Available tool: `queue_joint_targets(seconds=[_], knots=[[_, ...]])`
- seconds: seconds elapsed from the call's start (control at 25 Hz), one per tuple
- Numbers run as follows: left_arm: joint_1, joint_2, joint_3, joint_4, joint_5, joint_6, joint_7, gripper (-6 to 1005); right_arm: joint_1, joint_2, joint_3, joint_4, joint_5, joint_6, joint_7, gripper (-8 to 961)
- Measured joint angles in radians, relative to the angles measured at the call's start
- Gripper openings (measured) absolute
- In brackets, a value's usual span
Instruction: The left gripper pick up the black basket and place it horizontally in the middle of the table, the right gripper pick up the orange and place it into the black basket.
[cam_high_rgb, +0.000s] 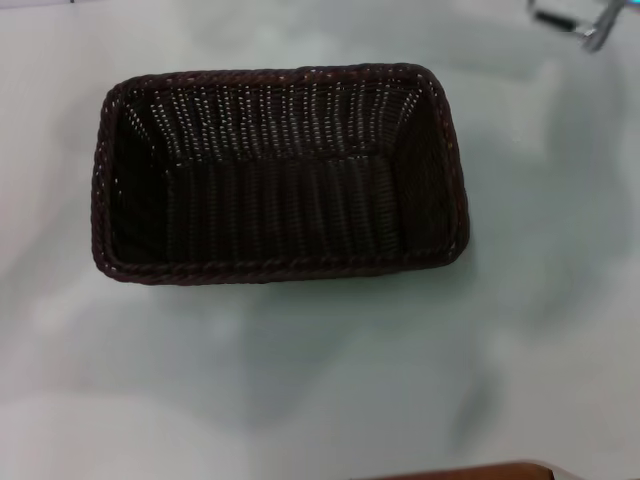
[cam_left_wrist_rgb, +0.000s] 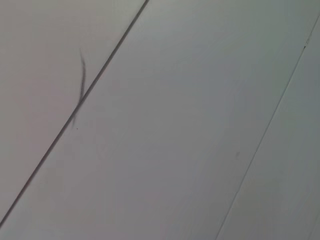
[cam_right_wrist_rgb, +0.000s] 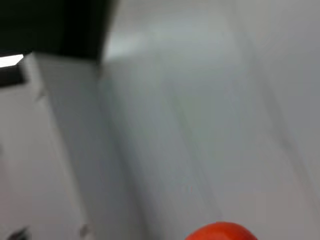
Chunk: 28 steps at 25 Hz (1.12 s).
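Observation:
The black basket (cam_high_rgb: 280, 175) lies with its long side across the middle of the table (cam_high_rgb: 320, 380) in the head view. It is upright and empty, with its braided rim all in view. The orange (cam_right_wrist_rgb: 221, 232) shows only in the right wrist view, as a close, blurred orange-red curve at the picture's edge; it is not in the head view. A silver and black metal part (cam_high_rgb: 575, 22) shows at the far right corner of the head view; I cannot tell whether it is my right gripper. My left gripper is out of view; its wrist view shows only pale panels with dark seams.
White table surface surrounds the basket on all sides. A brown strip (cam_high_rgb: 470, 470) lies along the near edge. In the right wrist view a dark block (cam_right_wrist_rgb: 55, 25) sits above pale surfaces.

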Motion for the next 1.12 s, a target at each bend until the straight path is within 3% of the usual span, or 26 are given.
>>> queue_joint_targets(seconds=[0.24, 0.48, 0.6, 0.72, 0.8, 0.96, 1.12], knots=[[-0.001, -0.003, 0.000, 0.000, 0.000, -0.002, 0.000, 904, 0.011, 0.028, -0.093, -0.005, -0.020, -0.054, -0.032, 91], [0.003, -0.003, 0.000, 0.000, -0.002, -0.015, 0.000, 904, -0.003, 0.027, -0.101, -0.006, -0.025, -0.070, -0.033, 272], [0.004, -0.004, 0.000, 0.000, -0.003, -0.018, 0.000, 904, -0.016, 0.028, -0.076, -0.006, -0.019, -0.070, -0.044, 525], [0.002, -0.005, 0.000, 0.006, -0.006, -0.020, 0.004, 904, -0.038, 0.048, -0.017, -0.009, 0.006, -0.070, -0.087, 667], [0.001, -0.005, -0.001, 0.015, -0.028, -0.023, 0.016, 904, -0.058, 0.057, 0.010, -0.024, 0.058, -0.068, -0.138, 761], [0.002, -0.005, -0.009, 0.064, -0.099, -0.025, 0.098, 904, -0.086, 0.060, 0.041, -0.157, 0.264, -0.079, -0.330, 804], [0.001, -0.005, -0.055, 0.204, -0.253, -0.049, 0.282, 904, -0.100, 0.061, 0.092, -0.332, 0.504, -0.080, -0.533, 825]])
